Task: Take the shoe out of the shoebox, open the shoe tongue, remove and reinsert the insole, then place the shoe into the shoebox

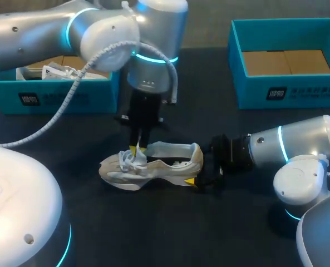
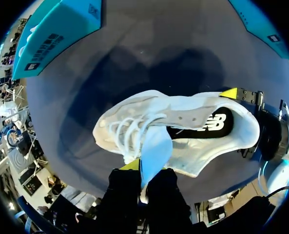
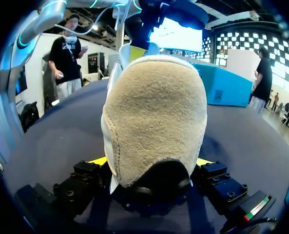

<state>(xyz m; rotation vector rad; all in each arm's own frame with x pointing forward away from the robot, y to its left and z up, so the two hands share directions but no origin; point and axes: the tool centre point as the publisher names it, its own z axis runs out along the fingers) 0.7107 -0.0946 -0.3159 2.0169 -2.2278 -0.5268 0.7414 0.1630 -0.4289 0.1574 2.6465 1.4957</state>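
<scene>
A white and beige shoe (image 1: 159, 167) lies on its sole mid-table, toe toward my left. My left gripper (image 1: 137, 149) comes straight down over the laces. In the left wrist view the left gripper (image 2: 143, 168) is shut on the white tongue (image 2: 154, 146), which stands up from the shoe (image 2: 183, 117) between the fingers. My right gripper (image 1: 201, 175) lies low on the table at the heel. In the right wrist view the beige heel of the shoe (image 3: 156, 112) fills the gap, and the right gripper (image 3: 151, 163) has a yellow tip pressed against each side.
A blue shoebox (image 1: 59, 94) at the back left holds white shoe parts or paper. A second blue shoebox (image 1: 287, 89) stands at the back right, showing its cardboard bottom. The dark table (image 1: 170, 233) stretches in front of the shoe.
</scene>
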